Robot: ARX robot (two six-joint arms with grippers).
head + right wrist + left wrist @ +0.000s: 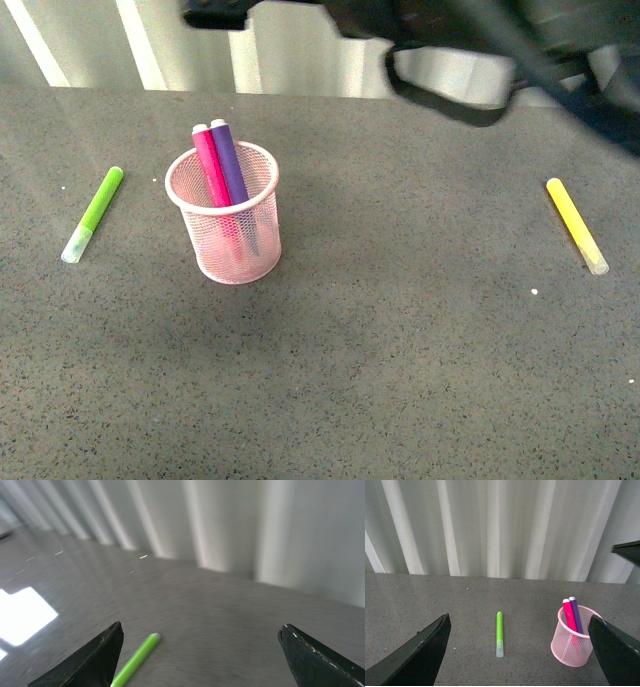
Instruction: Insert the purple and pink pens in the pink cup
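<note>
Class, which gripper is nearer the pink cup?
Probably the right. The pink cup stands well ahead of the left gripper, beyond one open finger. The right gripper has no cup in its camera, but its arm hangs raised near the cup.

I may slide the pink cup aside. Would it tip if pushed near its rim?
Probably. The pink cup is open wire mesh, so likely light, and narrows toward its base. The pink pen and purple pen lean above the rim, adding top weight.
</note>
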